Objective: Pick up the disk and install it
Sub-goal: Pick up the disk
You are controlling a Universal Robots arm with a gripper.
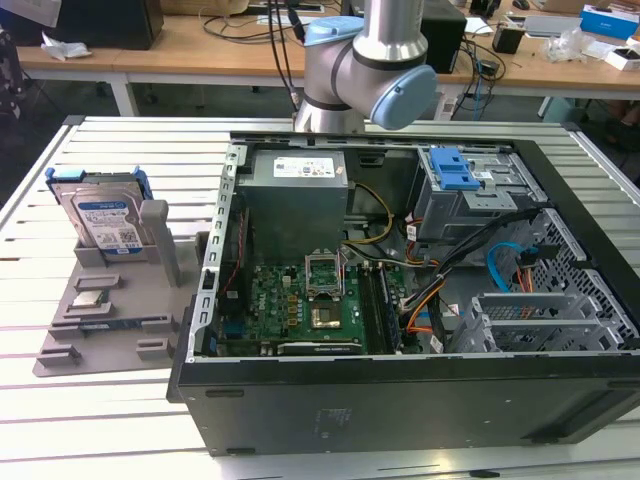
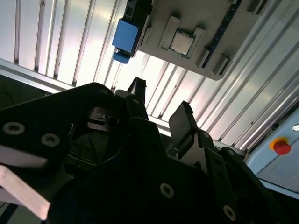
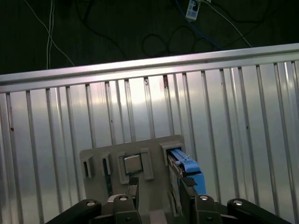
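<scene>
Disk (image 1: pixel 100 212) stands on edge, leaning back, in a slot at the far end of a grey tray (image 1: pixel 125 345); its blue bracket (image 1: pixel 62 176) frames it, and the white-and-blue label faces outward; the tray lies on the slatted metal counter (image 1: pixel 120 150), at the exterior view's left, just beside the open computer case (image 1: pixel 400 400); a small square chip (image 1: pixel 90 300) sits in another pocket of the same tray, near the disk but apart from it; the arm (image 1: pixel 375 70) rises behind the case. In both wrist views the pincer (image 3: pixel 161 186) (image 2: pixel 161 100) hangs above the tray, well apart from it, fingers (image 3: pixel 188 183) spread and nothing between them; beyond it are the disk (image 3: pixel 187 167) (image 2: pixel 125 37) and the chip (image 3: pixel 132 164) (image 2: pixel 181 41), both untouched.
</scene>
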